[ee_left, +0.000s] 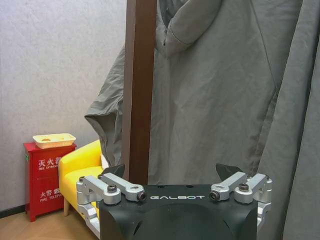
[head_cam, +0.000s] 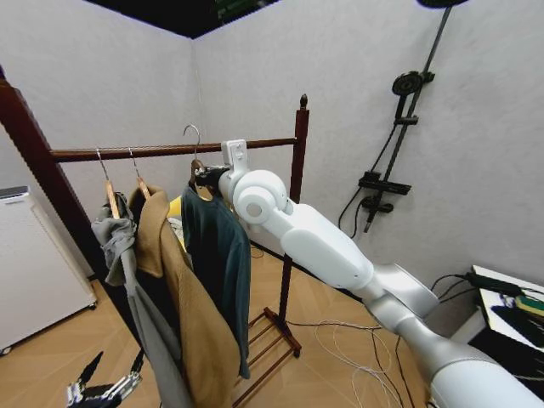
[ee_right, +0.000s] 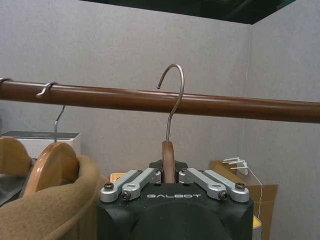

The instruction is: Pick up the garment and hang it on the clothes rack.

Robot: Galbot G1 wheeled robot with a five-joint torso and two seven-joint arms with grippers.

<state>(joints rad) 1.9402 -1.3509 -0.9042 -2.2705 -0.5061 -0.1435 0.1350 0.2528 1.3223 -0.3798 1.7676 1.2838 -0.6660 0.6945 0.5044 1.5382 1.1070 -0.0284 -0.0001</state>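
The dark teal garment (head_cam: 219, 255) hangs from a wooden hanger (ee_right: 168, 159) with my right gripper (head_cam: 204, 177) shut on the hanger's neck. Its metal hook (ee_right: 175, 95) rises past the clothes rack's top bar (ee_right: 125, 99). The curve of the hook stands above the bar and is not resting on it. In the head view the hook (head_cam: 195, 134) sits just over the bar (head_cam: 170, 150), toward the right post (head_cam: 299, 144). My left gripper (head_cam: 106, 389) hangs low at the left, open and holding nothing. In the left wrist view the left gripper (ee_left: 172, 175) faces the rack's left post (ee_left: 140, 90).
A grey hooded jacket (head_cam: 119, 246) and a long tan coat (head_cam: 183, 306) hang on the bar left of the garment. A black shower stand (head_cam: 399, 127) stands on the right wall. A white appliance (head_cam: 34, 263) is at the left. Cables (head_cam: 357, 340) cross the floor.
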